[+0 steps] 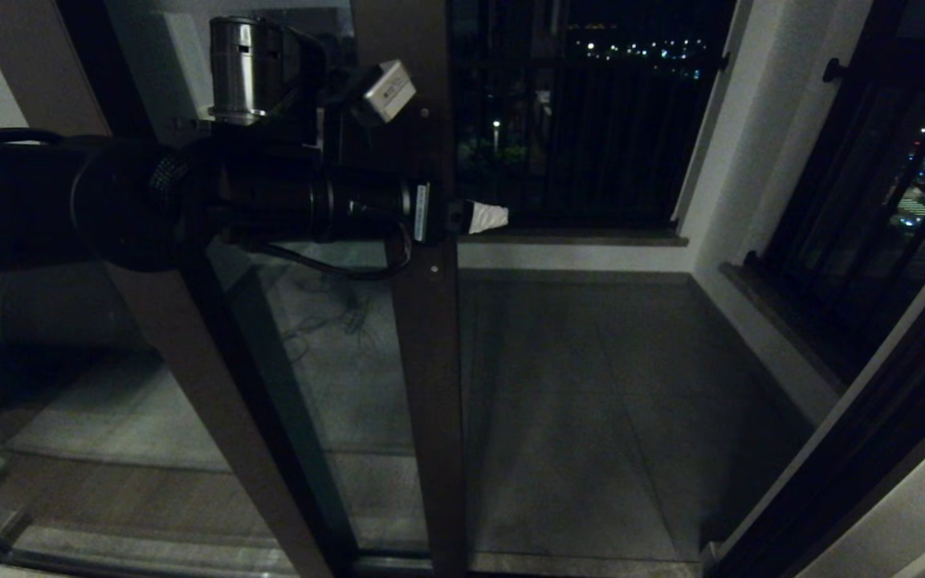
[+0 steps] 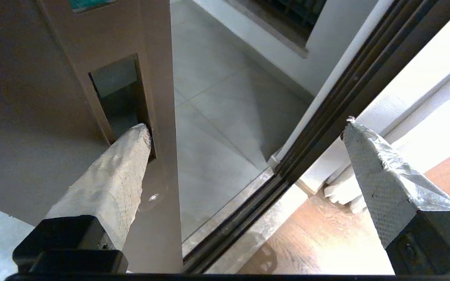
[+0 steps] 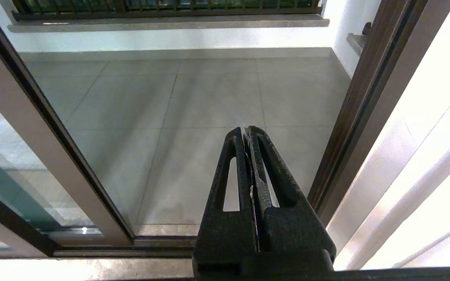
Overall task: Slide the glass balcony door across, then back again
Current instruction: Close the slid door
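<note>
The glass balcony door (image 1: pixel 429 385) stands partly slid, its brown upright edge running down the middle of the head view. My left gripper (image 1: pixel 462 217) is at that edge and open. One taped finger (image 2: pixel 131 156) has its tip inside the recessed slot handle (image 2: pixel 117 97), just above the small round lock (image 2: pixel 153 198). The other finger (image 2: pixel 369 164) hangs free over the open doorway. My right gripper (image 3: pixel 247 130) is shut on nothing, held low in front of the opening, with the door's edge (image 3: pixel 33 128) off to its side. It is out of the head view.
The dark door jamb (image 1: pixel 856 449) stands at the right of the opening, and the floor track (image 2: pixel 229 230) runs along the threshold. Grey balcony tiles (image 1: pixel 607 385) lie beyond, with a railing (image 1: pixel 615 120) behind. A second brown stile (image 1: pixel 213 385) leans left of the door.
</note>
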Tool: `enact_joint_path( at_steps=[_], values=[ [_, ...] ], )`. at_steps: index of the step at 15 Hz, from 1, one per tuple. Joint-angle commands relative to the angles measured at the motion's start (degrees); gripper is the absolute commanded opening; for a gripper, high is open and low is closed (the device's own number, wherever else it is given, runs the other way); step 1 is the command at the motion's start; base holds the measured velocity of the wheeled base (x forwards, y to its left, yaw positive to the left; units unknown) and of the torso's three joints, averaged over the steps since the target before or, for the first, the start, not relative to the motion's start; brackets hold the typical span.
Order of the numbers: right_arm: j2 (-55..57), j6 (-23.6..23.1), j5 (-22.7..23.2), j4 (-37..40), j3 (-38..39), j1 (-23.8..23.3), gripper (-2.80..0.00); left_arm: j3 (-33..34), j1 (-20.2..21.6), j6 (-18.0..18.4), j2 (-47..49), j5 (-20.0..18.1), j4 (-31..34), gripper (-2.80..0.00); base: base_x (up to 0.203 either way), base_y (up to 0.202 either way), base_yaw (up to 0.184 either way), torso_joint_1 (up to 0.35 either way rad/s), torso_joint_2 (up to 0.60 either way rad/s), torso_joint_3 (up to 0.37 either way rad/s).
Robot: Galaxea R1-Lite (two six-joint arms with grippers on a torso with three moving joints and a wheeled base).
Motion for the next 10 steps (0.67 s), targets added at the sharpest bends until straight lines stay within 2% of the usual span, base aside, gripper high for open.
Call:
enact_joint_path(
  at_steps=[1,10],
  values=[
    [0.1,0.0,0.0,0.0,0.0,0.0,-2.8,-0.3,-0.7,0.0,0.6,0.0,-0.4,0.0,0.0,0.0,0.0,0.0,0.0,0.0],
    [0.1,0.0,0.0,0.0,0.0,0.0,-2.8,-4.6,-4.0,0.0,3.7,2.0,-0.4,0.0,0.0,0.0,0.0,0.0,0.0,0.0]
  ],
)
